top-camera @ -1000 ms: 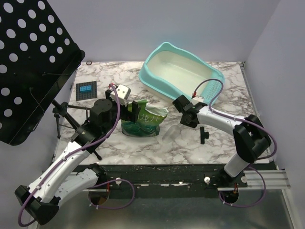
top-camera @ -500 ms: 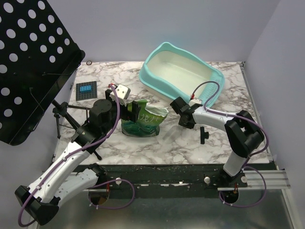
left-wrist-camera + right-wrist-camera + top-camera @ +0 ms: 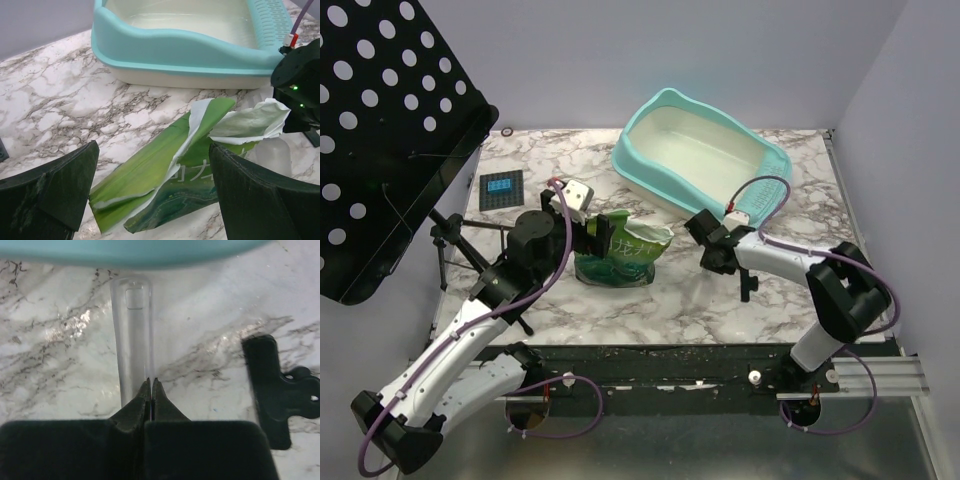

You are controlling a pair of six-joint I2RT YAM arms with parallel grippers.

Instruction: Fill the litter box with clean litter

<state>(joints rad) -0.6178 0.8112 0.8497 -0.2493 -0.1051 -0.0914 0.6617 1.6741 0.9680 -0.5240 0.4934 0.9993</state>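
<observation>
Litter box (image 3: 645, 180) (image 3: 180, 52) (image 3: 125, 252): one large rounded-rectangular tray with a turquoise outer wall, raised rim and cream-white interior. Slotted lip at its right-hand end. Stands upright, open side up, set diagonally on the marble bench (image 3: 620, 300), far half, right of centre.

top: high above near edge, whole table (image 3: 650, 305) | wrists: low, close | shared: litter box (image 3: 175, 50) rim

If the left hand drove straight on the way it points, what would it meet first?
Probably the torn green bag, right ahead of the left hand; the litter box sits beyond.
</observation>
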